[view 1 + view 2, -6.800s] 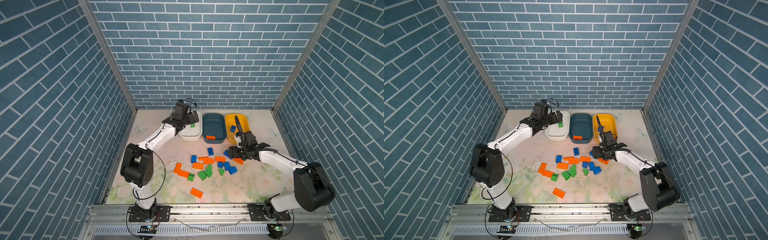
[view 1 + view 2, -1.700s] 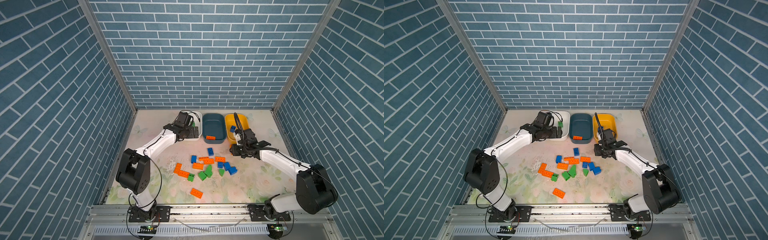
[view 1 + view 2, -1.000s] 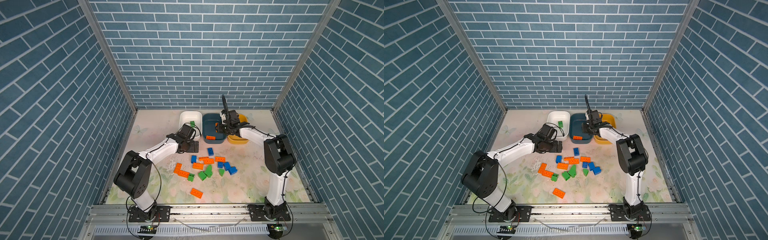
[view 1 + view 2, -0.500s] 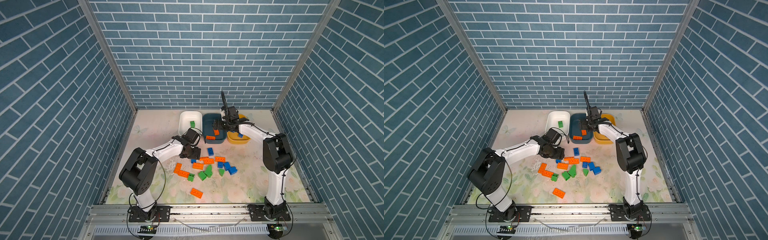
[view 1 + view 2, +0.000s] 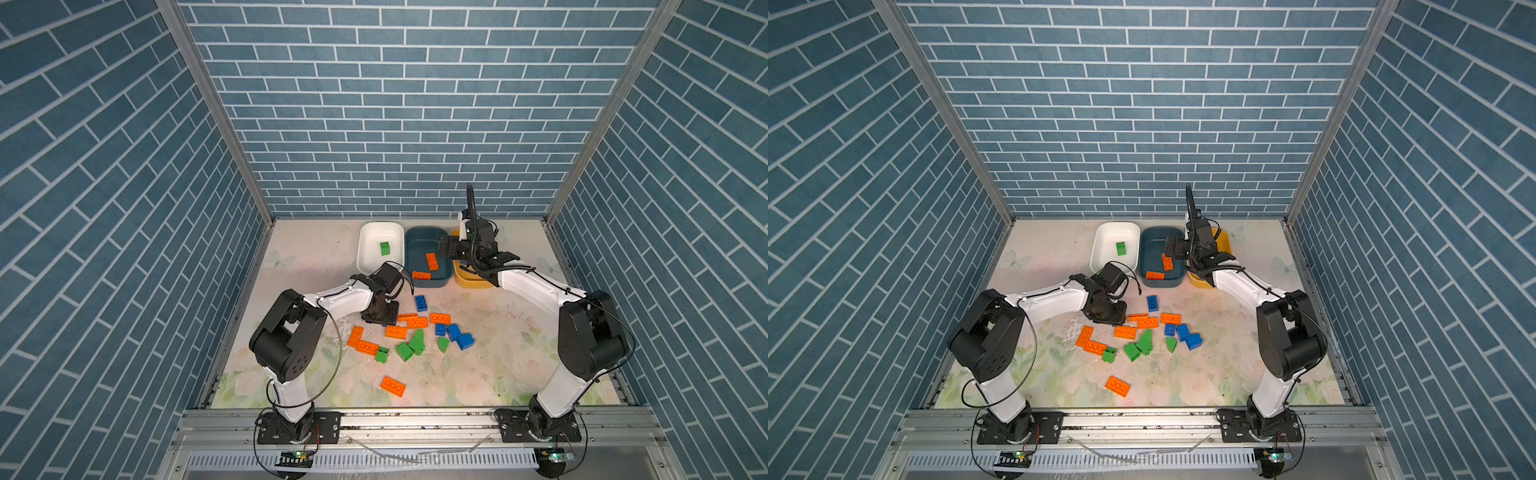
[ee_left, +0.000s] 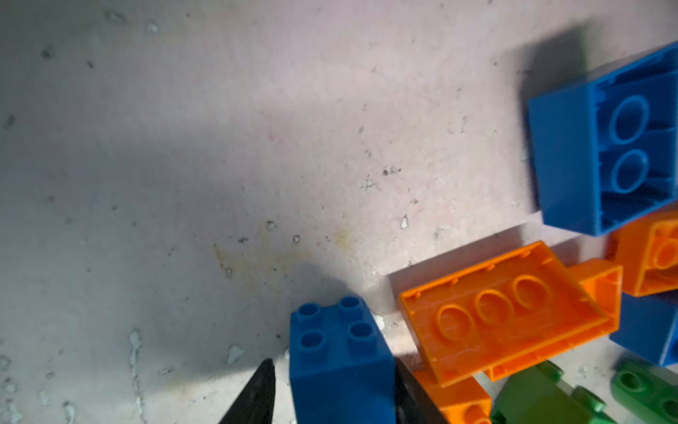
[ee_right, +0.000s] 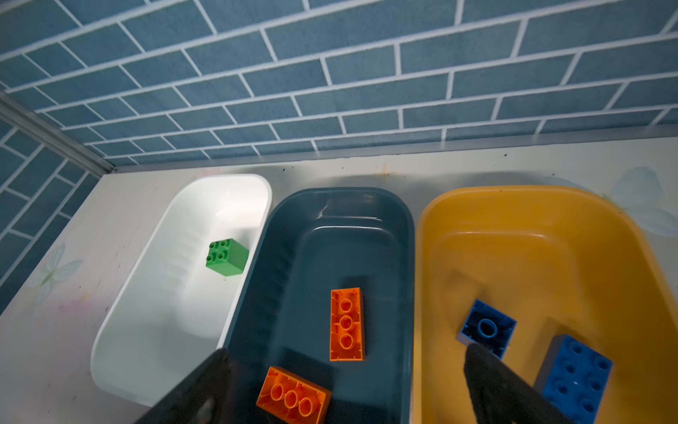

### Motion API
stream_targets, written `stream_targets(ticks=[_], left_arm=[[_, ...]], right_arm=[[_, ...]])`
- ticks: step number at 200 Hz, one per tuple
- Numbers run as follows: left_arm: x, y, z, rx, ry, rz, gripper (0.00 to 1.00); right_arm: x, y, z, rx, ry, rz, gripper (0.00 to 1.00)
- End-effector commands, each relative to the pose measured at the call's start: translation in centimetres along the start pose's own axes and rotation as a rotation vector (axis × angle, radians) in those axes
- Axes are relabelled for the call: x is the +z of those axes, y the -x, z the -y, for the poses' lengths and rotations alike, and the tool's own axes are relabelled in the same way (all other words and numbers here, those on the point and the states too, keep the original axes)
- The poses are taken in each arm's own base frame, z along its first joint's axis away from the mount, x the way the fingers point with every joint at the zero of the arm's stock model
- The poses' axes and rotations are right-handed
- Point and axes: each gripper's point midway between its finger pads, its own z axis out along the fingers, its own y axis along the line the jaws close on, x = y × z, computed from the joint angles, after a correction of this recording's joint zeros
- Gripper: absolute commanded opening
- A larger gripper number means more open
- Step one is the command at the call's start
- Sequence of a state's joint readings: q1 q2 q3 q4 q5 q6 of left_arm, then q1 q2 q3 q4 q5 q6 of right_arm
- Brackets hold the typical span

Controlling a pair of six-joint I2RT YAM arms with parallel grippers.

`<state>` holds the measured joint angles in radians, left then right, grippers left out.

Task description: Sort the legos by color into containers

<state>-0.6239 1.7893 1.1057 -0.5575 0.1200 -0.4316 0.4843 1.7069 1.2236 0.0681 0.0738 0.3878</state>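
Blue brick (image 6: 339, 352) at pile's (image 5: 417, 322) ten o'clock sat between narrow left jaws, for pickup. Right jaws gaped empty above teal tub (image 7: 337, 220).

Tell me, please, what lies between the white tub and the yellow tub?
The dark teal tub, holding two orange bricks, lies between the white tub and the yellow tub; the right wrist view and both top views show it.

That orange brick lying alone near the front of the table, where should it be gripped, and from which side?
Come straight down from above and pinch the orange brick across its two long sides, mid-length. It lies flat, so only its thin side walls offer a hold, and the narrow width likely suits the jaws. Nothing crowds it.
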Motion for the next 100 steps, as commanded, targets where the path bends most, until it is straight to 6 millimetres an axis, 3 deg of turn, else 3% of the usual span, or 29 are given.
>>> stream_targets(ticks=[1,25,56,100], left_arm=[[0.3,-0.5,-0.5,0.015,0.049,-0.023,0.5],[0.5,-0.5,-0.7,0.022,0.077,-0.021,0.44],[-0.1,-0.1,-1.0,0.013,0.105,0.011,0.27],[-4.6,3.6,-0.7,0.0,0.117,0.195,0.21]], right_arm=[[-1.8,2.5,1.1,0.047,-0.058,0.147,0.99],[-2.9,2.5,1.6,0.056,-0.047,0.175,0.99],[-3.6,1.3,2.8,0.067,-0.075,0.146,0.99],[-5.0,-1.2,6.4,0.147,-0.198,0.11,0.99]])
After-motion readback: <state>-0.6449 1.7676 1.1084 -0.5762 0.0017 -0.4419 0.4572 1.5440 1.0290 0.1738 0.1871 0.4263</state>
